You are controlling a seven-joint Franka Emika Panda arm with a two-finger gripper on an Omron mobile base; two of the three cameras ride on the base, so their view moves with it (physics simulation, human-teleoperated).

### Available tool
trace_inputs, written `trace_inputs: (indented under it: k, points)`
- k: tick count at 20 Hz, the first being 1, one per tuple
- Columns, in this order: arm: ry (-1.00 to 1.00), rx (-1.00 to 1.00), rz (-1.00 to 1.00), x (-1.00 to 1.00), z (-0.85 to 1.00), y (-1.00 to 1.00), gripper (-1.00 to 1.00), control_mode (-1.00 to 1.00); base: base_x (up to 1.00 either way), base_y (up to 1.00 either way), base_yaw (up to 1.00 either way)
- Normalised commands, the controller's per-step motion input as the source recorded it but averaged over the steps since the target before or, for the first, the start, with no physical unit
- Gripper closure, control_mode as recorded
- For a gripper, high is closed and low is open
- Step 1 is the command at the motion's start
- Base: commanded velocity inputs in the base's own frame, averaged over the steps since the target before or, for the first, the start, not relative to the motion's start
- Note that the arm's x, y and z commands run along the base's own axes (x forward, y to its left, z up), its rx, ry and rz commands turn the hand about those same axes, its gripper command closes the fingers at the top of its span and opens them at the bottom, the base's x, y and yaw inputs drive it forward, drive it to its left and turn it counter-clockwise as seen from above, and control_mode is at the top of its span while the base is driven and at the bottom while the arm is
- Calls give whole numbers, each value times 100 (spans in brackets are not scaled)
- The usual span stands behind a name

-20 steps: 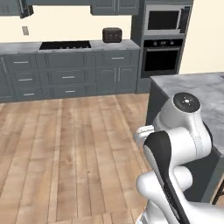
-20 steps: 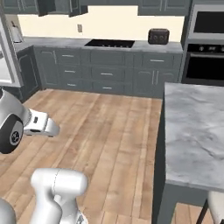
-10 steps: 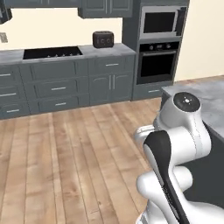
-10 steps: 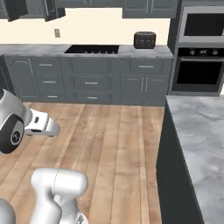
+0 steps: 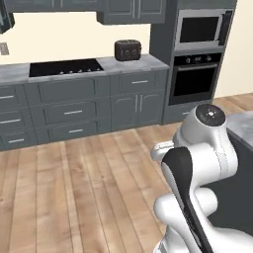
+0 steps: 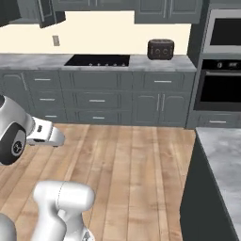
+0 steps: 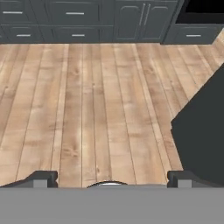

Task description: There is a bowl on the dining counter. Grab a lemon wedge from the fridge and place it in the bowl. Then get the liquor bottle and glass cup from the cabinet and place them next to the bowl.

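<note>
Zero task steps showing as done: fridge, cabinet contents, bowl, lemon wedge, bottle and cup lying somewhere I cannot tell | dining counter [image 6: 221, 155] edging lower right | arm [image 5: 197, 163] sitting folded, lower right of left base view | gripper [image 7: 112, 177] pointing at wood floor [image 7: 96, 100], jaws standing wide, gripping nothing

White rounded arm [image 5: 202, 163] — dark joints, grey cap

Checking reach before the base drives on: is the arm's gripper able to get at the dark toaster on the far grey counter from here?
Probably not. The dark toaster sits on the grey counter across open wood floor, while the open gripper hangs low near the base.
</note>
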Motion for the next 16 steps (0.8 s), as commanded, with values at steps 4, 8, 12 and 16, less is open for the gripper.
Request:
trace_inputs:
  k: [4,8,12,16]
  points:
    - [0,0,0,0,0,0,-100,100,100,47,0]
    - [0,0,0,0,0,0,-100,100,100,59,0]
    - [0,0,0,0,0,0,-100,100,100,66,2]
    - [0,0,0,0,0,0,-100,100,100,65,8]
